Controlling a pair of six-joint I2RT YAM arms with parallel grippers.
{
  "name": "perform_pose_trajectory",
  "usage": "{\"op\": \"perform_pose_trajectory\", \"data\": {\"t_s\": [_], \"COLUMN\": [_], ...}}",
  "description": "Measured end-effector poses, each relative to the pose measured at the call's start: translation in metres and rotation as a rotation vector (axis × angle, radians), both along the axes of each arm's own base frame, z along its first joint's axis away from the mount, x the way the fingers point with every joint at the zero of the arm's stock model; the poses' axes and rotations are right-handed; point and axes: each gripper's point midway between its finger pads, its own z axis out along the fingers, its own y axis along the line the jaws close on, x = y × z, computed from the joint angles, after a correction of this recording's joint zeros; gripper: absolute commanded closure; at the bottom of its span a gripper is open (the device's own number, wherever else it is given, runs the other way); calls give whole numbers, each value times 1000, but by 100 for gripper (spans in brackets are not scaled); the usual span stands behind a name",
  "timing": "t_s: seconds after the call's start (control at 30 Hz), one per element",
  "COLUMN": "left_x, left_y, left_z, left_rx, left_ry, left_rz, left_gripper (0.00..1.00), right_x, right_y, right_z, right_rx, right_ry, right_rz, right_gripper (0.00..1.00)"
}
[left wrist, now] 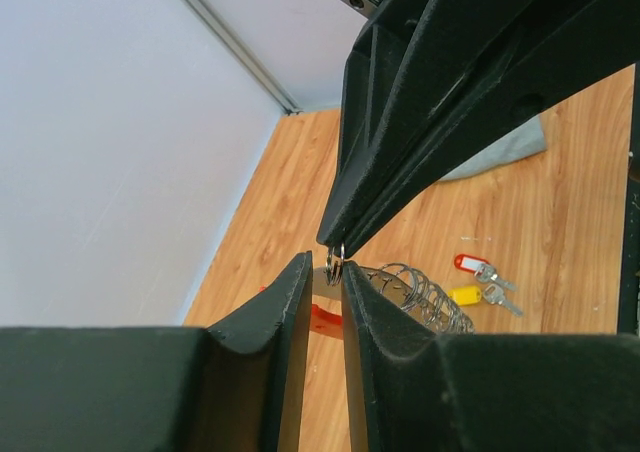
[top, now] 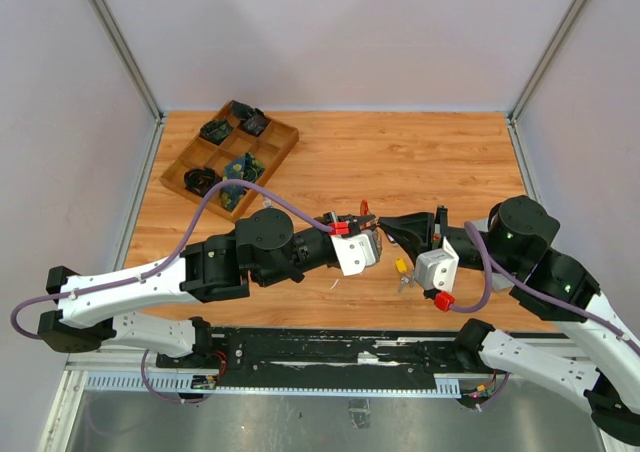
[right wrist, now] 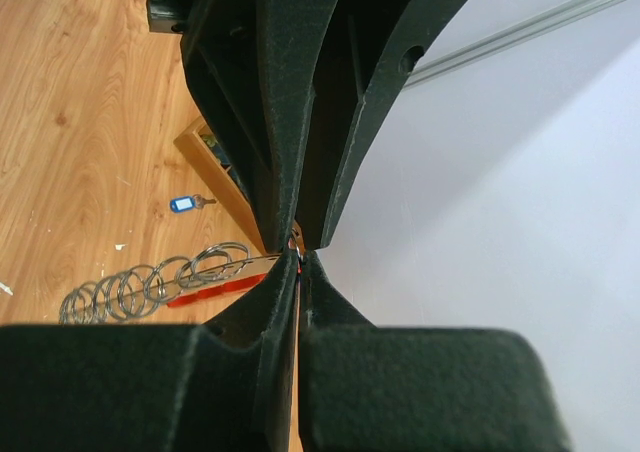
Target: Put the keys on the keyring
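The keyring (left wrist: 420, 290) is a row of silver loops on a strap with a red plastic part (left wrist: 324, 318); it hangs above the table and also shows in the right wrist view (right wrist: 150, 285). My left gripper (left wrist: 325, 268) is part open at the strap's end. My right gripper (right wrist: 300, 262) meets it tip to tip (top: 386, 228) and is shut on a small split ring (left wrist: 336, 262) at that same end. A red key (left wrist: 468, 263) and a yellow key (left wrist: 464, 295) lie on the table below; the yellow one also shows in the top view (top: 401, 266). A blue key (right wrist: 183, 204) lies apart.
A wooden compartment tray (top: 231, 158) with dark items stands at the back left. A grey cloth (left wrist: 500, 152) lies on the wood beyond the keys. White walls close in the table on three sides.
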Motion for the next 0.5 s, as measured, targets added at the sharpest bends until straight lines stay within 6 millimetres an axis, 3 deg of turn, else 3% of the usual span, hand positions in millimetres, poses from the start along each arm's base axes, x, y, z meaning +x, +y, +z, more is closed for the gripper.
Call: {"op": "perform_pose_trajectory", "data": {"t_s": [0.5], "left_x": [0], "left_y": [-1], "left_z": [0], "left_rx": [-7], "left_ry": [-1], "left_rz": [2], "left_gripper": [89], "right_x": [-4], "right_y": [1], "right_z": [4], "right_rx": [19], "right_ry": [13], "right_rz": [15], "right_gripper": [100]}}
